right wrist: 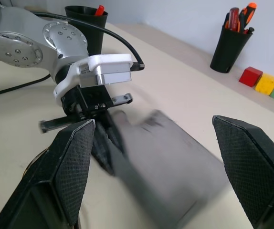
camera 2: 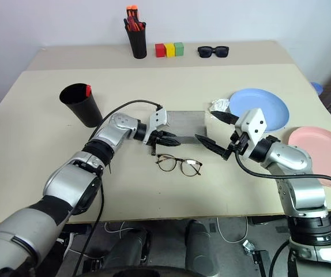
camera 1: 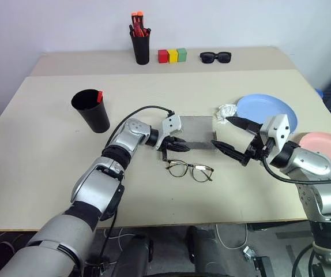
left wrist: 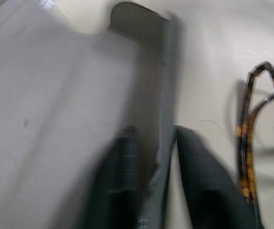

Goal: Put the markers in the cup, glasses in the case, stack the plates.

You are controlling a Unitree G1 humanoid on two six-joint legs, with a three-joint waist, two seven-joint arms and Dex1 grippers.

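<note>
The grey case lies open mid-table. My left gripper is shut on its near left edge, and the left wrist view shows that grey edge pinched between the two fingers. The glasses rest on the table just in front of the case, apart from both grippers. To the right of the case, my right gripper hovers open with nothing between its fingers. The black cup stands at the left with a red-capped marker in it. At the right lie the blue plate and, separately, the pink plate.
A crumpled white scrap lies between the case and the blue plate. At the back stand a black pen holder with orange-red pens, three coloured blocks and black sunglasses. Bare tabletop lies between the cup and the case.
</note>
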